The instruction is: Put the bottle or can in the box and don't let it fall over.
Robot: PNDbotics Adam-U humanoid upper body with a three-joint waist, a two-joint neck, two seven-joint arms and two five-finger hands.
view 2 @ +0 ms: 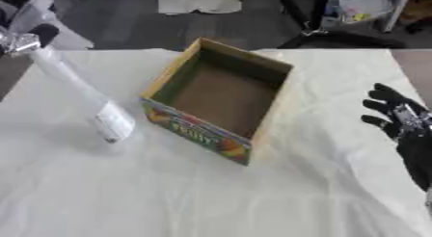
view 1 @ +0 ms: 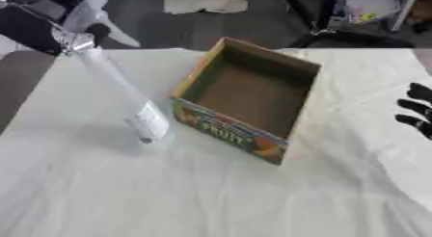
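A clear plastic bottle (view 1: 127, 98) with a pale label hangs tilted over the wrinkled white cloth on the table (view 1: 211, 192), left of the cardboard box (view 1: 245, 98); the left hand (view 1: 63, 26) has its fingers clamped on the bottle's top; the box's brown inside holds nothing, its front printed with fruit; the right hand (view 2: 401, 118) rests at the right edge, fingers apart.

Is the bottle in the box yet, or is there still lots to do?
Not yet. The box sits open with nothing inside. The left hand grips the clear bottle by its top, tilted beside the box. The right hand rests open at the right. Left to do: set it upright inside and let go.
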